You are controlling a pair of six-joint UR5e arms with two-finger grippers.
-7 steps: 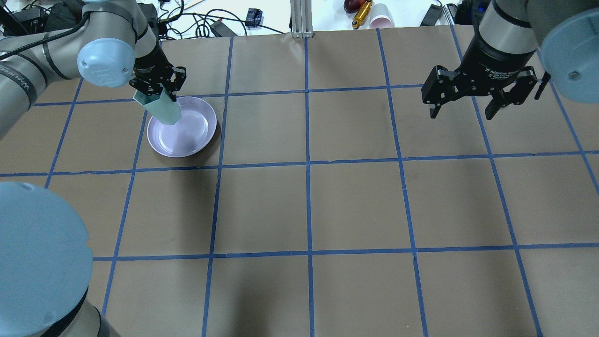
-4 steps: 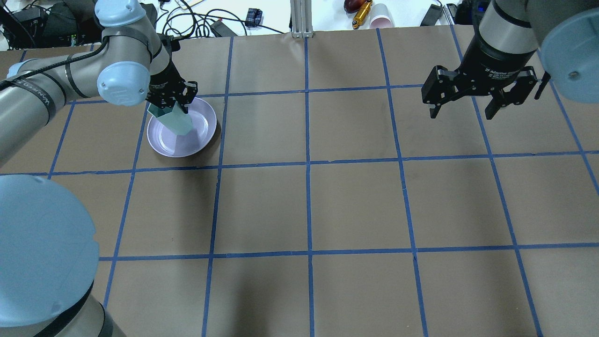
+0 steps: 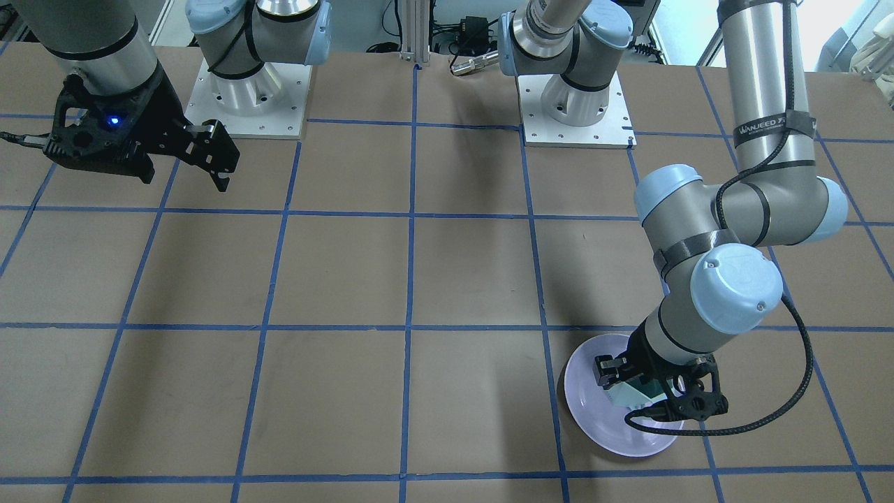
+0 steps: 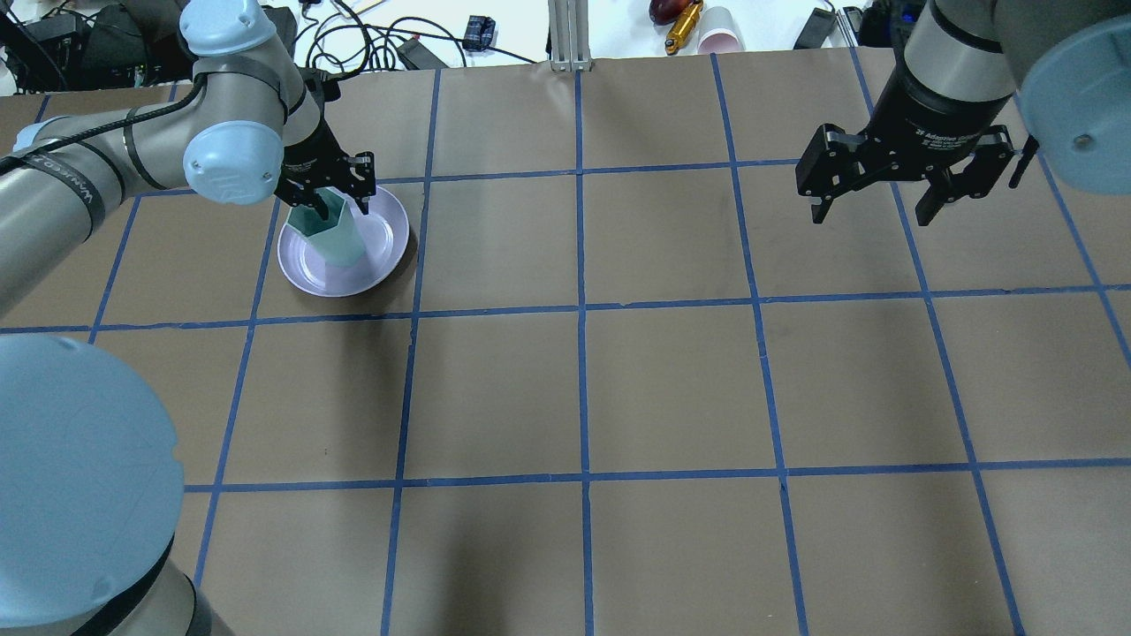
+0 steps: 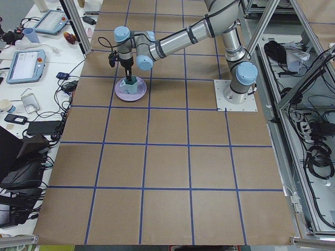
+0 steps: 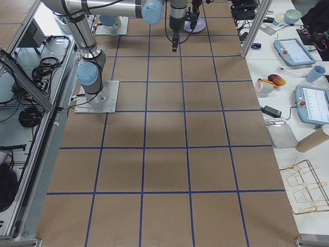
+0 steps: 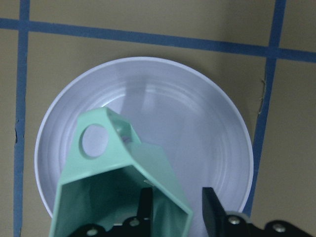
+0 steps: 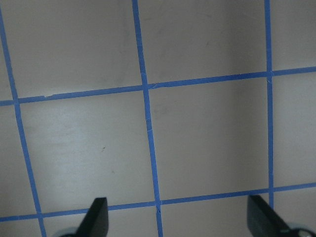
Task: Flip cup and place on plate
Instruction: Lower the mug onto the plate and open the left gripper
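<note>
The pale mint-green faceted cup [image 4: 334, 237] stands mouth up on the lavender plate [image 4: 384, 252], its teal inside showing. My left gripper [image 4: 332, 196] comes down from above and is letting go of the cup's wall, one finger inside and one outside. In the left wrist view the cup [image 7: 118, 192] shows its loop handle at the upper left, over the plate [image 7: 197, 123], with the gripper [image 7: 175, 210] letting go of the wall. The front view shows the cup [image 3: 634, 397] on the plate [image 3: 594, 412]. My right gripper [image 4: 875, 208] is open and empty, high over the far right of the table.
Brown paper with blue tape grid lines covers the table [image 4: 583, 389]. Cables, a pink cup [image 4: 720, 31] and small items lie beyond the far edge. The left arm's wrist [image 4: 231, 162] hangs over the plate.
The left gripper has moved right and down over the plate and turned the cup from tilted to mouth up. The right arm has not moved.
</note>
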